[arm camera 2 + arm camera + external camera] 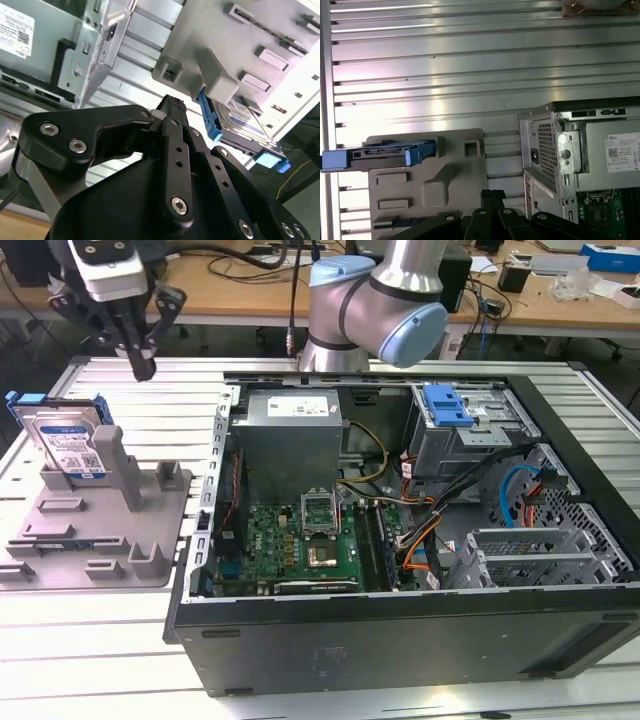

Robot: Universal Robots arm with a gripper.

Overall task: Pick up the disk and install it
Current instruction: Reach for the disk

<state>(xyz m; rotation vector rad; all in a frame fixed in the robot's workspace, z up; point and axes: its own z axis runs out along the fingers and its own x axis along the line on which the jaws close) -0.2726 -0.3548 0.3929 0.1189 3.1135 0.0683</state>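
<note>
Exterior view first: your black two-fingered gripper (143, 368) hangs above the slatted metal table (80, 650), its fingers clenched together on nothing. You can see the flat silver disk with the white-and-blue label and bright blue plastic carrier (68, 445) standing on edge in the grey plastic fixture (110, 540), lower than the gripper, towards the exterior view's left and apart from it. The open black computer case (400, 635) lies just beside the fixture, on the exterior view's right.
</note>
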